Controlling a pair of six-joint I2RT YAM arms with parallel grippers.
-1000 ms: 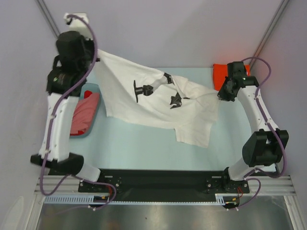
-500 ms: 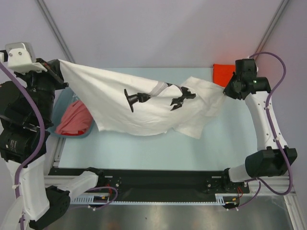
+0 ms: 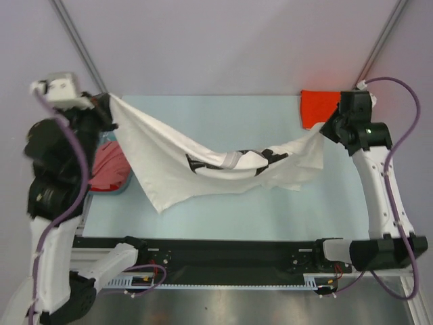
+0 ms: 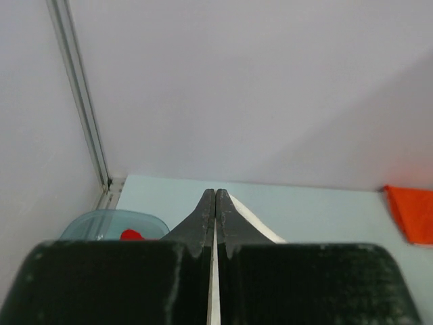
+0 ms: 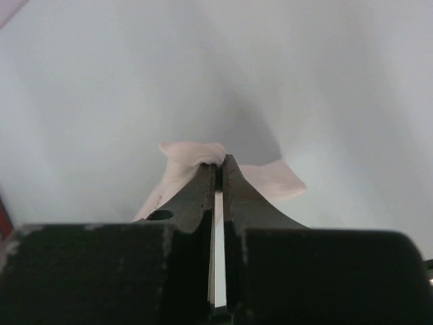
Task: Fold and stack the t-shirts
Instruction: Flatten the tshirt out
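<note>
A large white t-shirt (image 3: 203, 159) with small black prints hangs in the air between both arms, sagging in the middle above the pale blue table (image 3: 223, 203). My left gripper (image 3: 108, 103) is shut on its left corner; white cloth (image 4: 254, 220) shows beside the closed fingers (image 4: 203, 213). My right gripper (image 3: 323, 130) is shut on the right corner, with a bunch of white fabric (image 5: 193, 154) pinched at the tips. An orange-red t-shirt (image 3: 318, 108) lies at the back right corner, also in the left wrist view as an orange-red cloth (image 4: 411, 213). A salmon-pink t-shirt (image 3: 105, 169) sits in the basin.
A blue-grey plastic basin (image 3: 111, 188) stands at the table's left edge, its rim (image 4: 111, 220) showing in the left wrist view. Lilac walls close in the back and sides. A black rail (image 3: 230, 254) with the arm bases runs along the near edge.
Both grippers have risen and pulled apart, the right one toward the right wall. The white t-shirt has come off the table and now hangs stretched between them.
</note>
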